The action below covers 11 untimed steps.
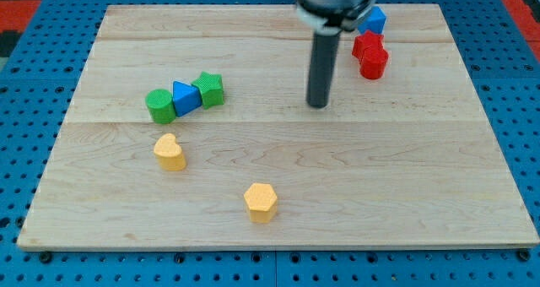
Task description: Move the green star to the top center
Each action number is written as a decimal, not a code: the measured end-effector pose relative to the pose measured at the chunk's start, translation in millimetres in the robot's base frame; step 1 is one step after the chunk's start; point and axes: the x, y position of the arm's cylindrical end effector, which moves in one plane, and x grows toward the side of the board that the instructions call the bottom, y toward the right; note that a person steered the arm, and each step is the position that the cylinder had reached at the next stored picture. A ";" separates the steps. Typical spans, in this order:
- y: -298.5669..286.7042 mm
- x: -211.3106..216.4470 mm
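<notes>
The green star [210,89] sits on the wooden board [278,194] at the view's left of centre. It touches a blue triangle [186,97], which touches a green round block [159,105], the three forming a row. My tip [317,105] is on the board to the view's right of the green star, well apart from it, near the board's middle. The rod rises from it toward the view's top.
Two red blocks [369,54] and a blue block [374,20] cluster at the view's top right, just right of the rod. A yellow heart-like block [170,152] and a yellow hexagon [261,202] lie toward the view's bottom left and bottom centre.
</notes>
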 end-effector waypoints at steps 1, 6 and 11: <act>-79.5 29.7; -208.0 -7.7; -49.1 -87.6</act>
